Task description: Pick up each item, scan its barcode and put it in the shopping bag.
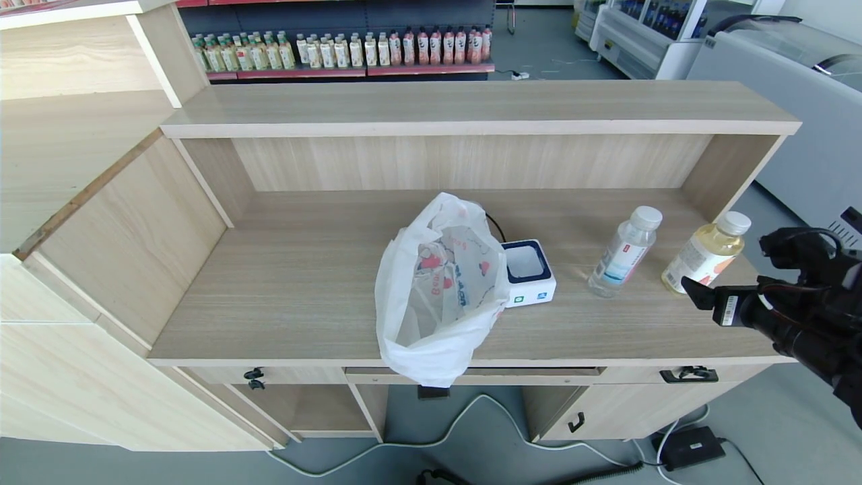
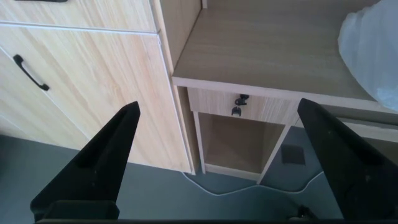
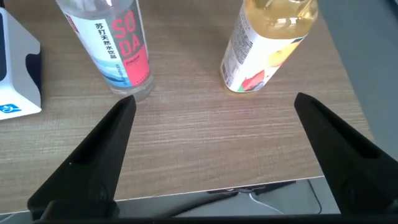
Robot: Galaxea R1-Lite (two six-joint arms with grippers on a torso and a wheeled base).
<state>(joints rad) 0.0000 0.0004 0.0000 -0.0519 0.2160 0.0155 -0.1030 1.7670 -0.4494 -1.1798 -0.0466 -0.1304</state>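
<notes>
On the right side of the wooden counter [image 1: 303, 296] stand a clear water bottle [image 1: 623, 253] [image 3: 115, 46] and a bottle of yellow drink [image 1: 706, 253] [image 3: 266, 43], both upright. A white shopping bag [image 1: 438, 289] [image 2: 373, 53] sits open at the counter's front middle, with a white barcode scanner [image 1: 528, 271] [image 3: 15, 78] beside it. My right gripper [image 3: 214, 162] is open, hovering by the counter's right front corner just short of the two bottles. My left gripper [image 2: 221, 155] is open, raised above the counter's height, left of the bag, holding nothing.
The counter has a raised back wall and side walls. Drawers and cabinet doors [image 2: 74, 81] sit below the front edge, with cables on the floor [image 1: 471, 431]. Shelves of drinks [image 1: 350, 50] and freezers [image 1: 794, 74] stand behind.
</notes>
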